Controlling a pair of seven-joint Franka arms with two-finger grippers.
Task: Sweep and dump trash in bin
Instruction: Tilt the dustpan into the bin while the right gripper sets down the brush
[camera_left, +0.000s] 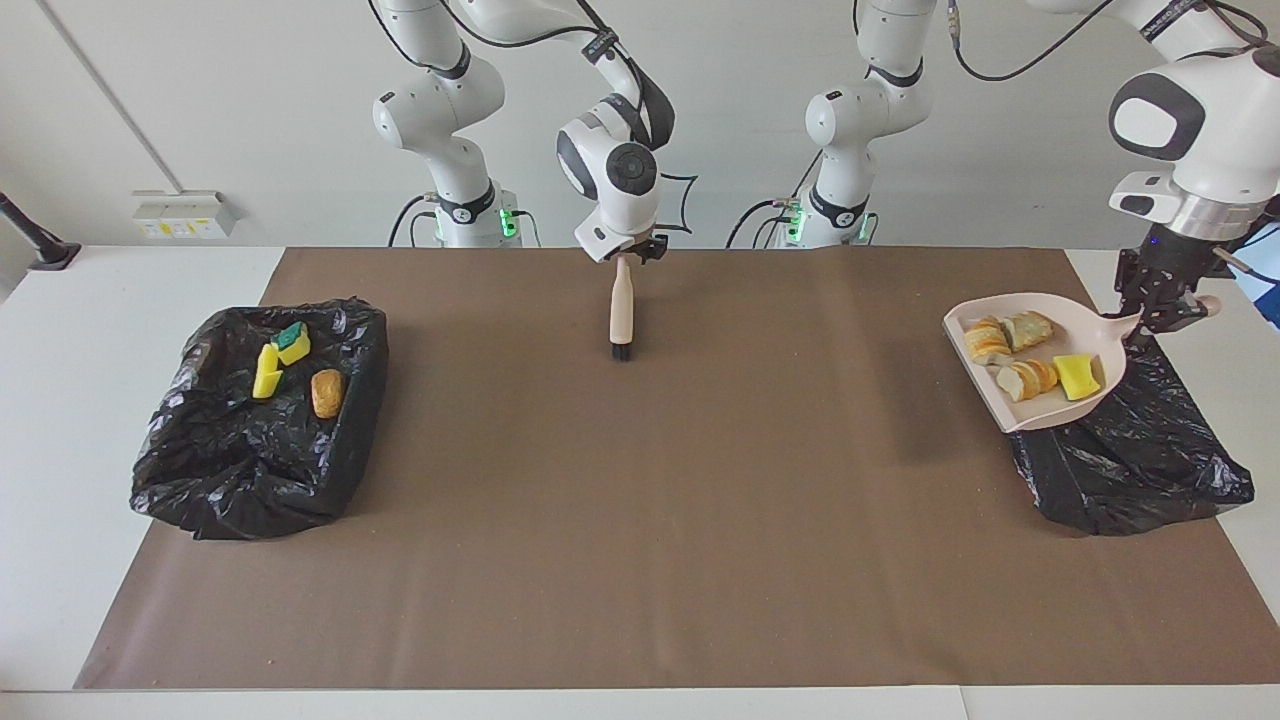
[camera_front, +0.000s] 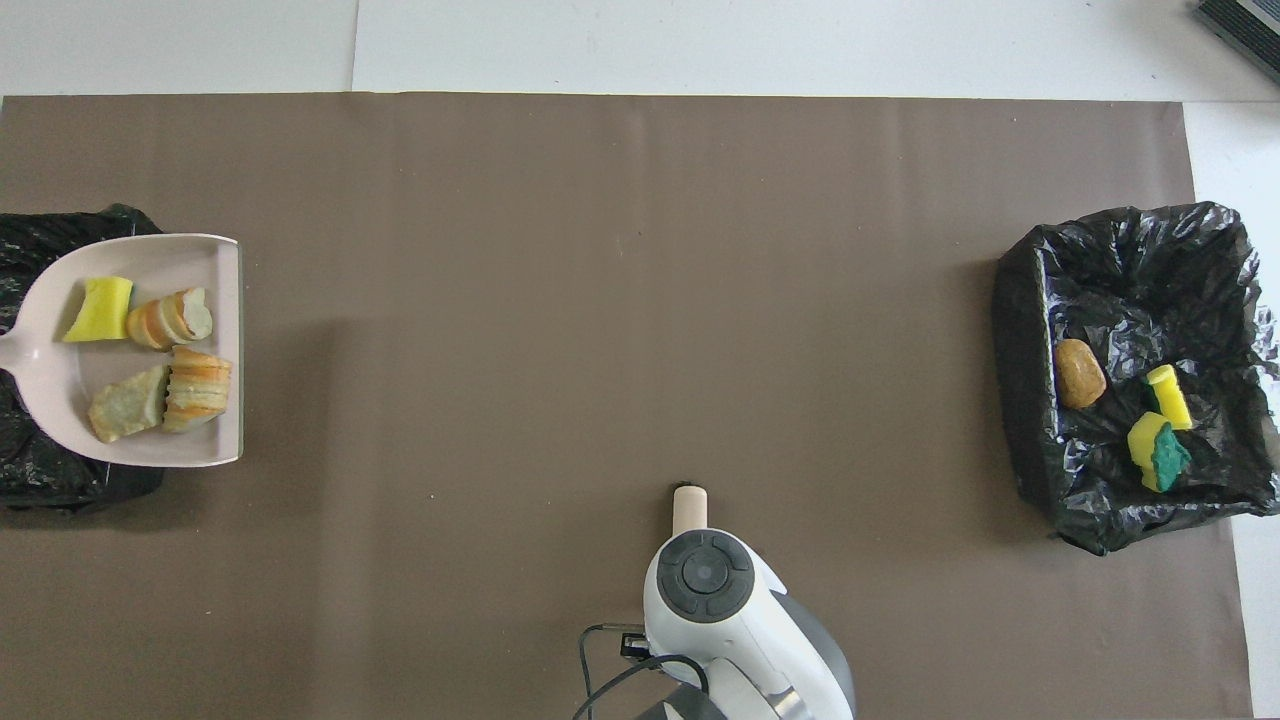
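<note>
My left gripper (camera_left: 1165, 308) is shut on the handle of the pale pink dustpan (camera_left: 1050, 405), which it holds level in the air. The pan hangs over the table-middle edge of the black-bagged bin (camera_left: 1130, 450) at the left arm's end. In the pan (camera_front: 150, 260) lie trash pieces: a yellow sponge piece (camera_left: 1078, 376) (camera_front: 98, 310) and three bread-like chunks (camera_left: 988, 340) (camera_front: 180, 318). In the overhead view this gripper is out of sight. My right gripper (camera_left: 625, 256) is opening to let go of the top of a wooden brush (camera_left: 622, 305) (camera_front: 689, 508), bristles down, at the table's middle.
A second black-bagged bin (camera_left: 260, 450) (camera_front: 1130, 470) sits at the right arm's end, holding yellow sponge pieces (camera_left: 266, 372), a green-topped sponge (camera_left: 292, 340) and a brown chunk (camera_left: 327, 392). Brown paper (camera_left: 640, 520) covers the table between the bins.
</note>
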